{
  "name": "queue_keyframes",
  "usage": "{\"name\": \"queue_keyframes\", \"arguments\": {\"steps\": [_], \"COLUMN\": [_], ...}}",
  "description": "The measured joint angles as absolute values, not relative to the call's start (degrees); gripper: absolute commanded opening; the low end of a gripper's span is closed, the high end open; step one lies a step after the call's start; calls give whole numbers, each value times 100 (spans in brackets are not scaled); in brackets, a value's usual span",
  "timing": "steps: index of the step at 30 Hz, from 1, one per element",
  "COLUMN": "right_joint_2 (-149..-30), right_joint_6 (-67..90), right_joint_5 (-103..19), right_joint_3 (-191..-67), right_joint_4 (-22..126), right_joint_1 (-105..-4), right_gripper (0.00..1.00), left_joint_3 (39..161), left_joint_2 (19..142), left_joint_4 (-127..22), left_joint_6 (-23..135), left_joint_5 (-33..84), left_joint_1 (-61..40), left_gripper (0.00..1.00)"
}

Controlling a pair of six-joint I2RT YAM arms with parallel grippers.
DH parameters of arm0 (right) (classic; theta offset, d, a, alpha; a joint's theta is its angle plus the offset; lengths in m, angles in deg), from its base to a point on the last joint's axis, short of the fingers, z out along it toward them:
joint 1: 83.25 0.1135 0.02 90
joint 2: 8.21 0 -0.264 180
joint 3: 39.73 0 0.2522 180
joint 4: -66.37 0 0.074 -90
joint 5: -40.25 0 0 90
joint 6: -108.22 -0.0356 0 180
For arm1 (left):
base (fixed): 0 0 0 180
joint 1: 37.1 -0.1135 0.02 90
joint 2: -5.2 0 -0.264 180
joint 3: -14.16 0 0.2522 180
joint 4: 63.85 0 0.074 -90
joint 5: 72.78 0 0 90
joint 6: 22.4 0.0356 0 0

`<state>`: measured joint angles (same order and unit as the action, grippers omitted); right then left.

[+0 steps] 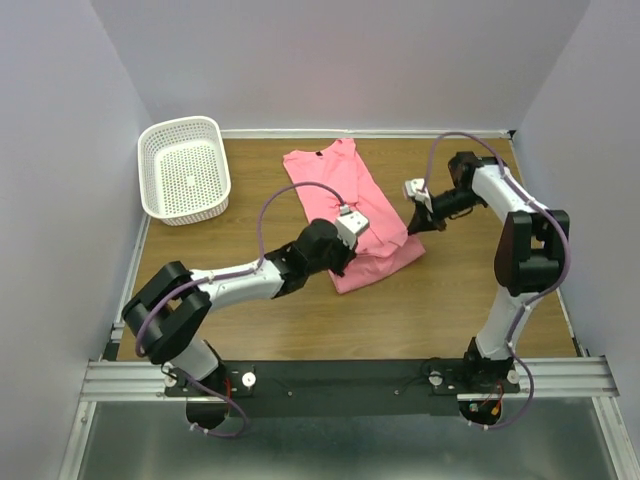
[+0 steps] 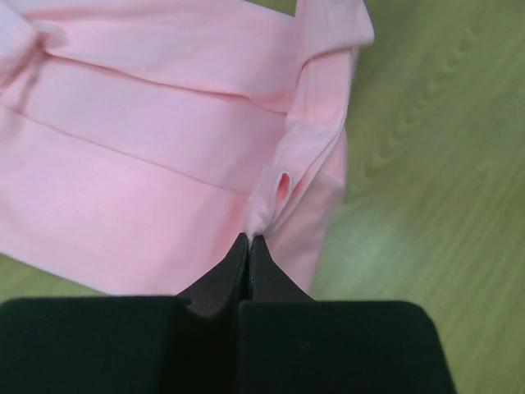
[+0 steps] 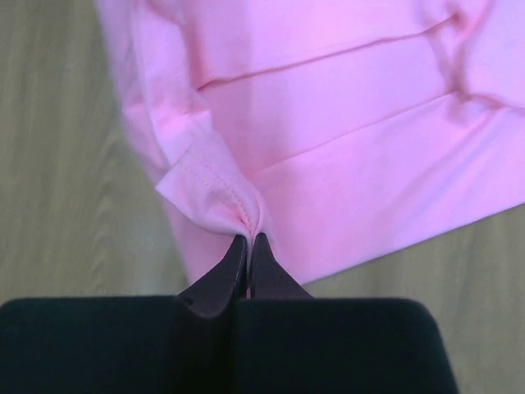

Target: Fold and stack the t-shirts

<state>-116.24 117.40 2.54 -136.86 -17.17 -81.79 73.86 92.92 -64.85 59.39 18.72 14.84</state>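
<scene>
Top view, shirt: the salmon-pink t-shirt (image 1: 335,185) lies partly folded mid-frame on the wooden surface (image 1: 450,310), collar toward the top and its lower part doubled over.
Top view, tools: the left tool (image 1: 352,232) is raised at the shirt's left edge. The right tool (image 1: 411,228) is at its right edge. Both are holding the cloth up.
Top view, basket: a white perforated basket (image 1: 185,170) sits upper left, well apart from the shirt.
Left wrist view: the left tool (image 2: 248,240) is pinched tight on a puckered hem at frame centre. Folded layers of t-shirt (image 2: 123,164) spread to the upper left, with bare surface (image 2: 443,164) on the right.
Right wrist view: the right tool (image 3: 248,240) is clamped on a stitched hem corner. The t-shirt (image 3: 369,164) fills the upper right, with surface (image 3: 57,164) on the left.
Step, as I judge it: both edges are gripped, and the tools are carrying a fold over.
Doing it well: move both tools together at equal height. Hold the edge taut between them and lay it square on the layers beneath. Let go only once the cloth lies flat.
Watch for: each pinch holds little fabric, so a quick pull could slip it.
</scene>
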Motion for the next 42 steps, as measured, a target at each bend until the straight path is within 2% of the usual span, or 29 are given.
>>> {"name": "queue_keyframes", "arguments": {"steps": [10,13,27,42], "right_joint_2": [-13768,-14148,-14435,-14028], "right_joint_6": [8507,7849,6907,6555], "right_joint_5": [201,55,-277,-725], "right_joint_3": [-16939,-17426,-17522,-16768], "right_joint_4": [-456,-174,278,663], "right_joint_1": [-7497,-7497,-7495,-7495], "right_gripper": [1,1,1,1], "left_joint_3": [8695,9016,9692,9875], "left_joint_2": [10288,10614,11342,11502], "left_joint_4": [-6068,-5978,-5668,-5657], "left_joint_6": [6291,6392,6831,7091], "left_joint_5": [2552,2633,2991,3161], "left_joint_1": [-303,-658,-961,-974], "left_gripper": [0,0,0,0]}}
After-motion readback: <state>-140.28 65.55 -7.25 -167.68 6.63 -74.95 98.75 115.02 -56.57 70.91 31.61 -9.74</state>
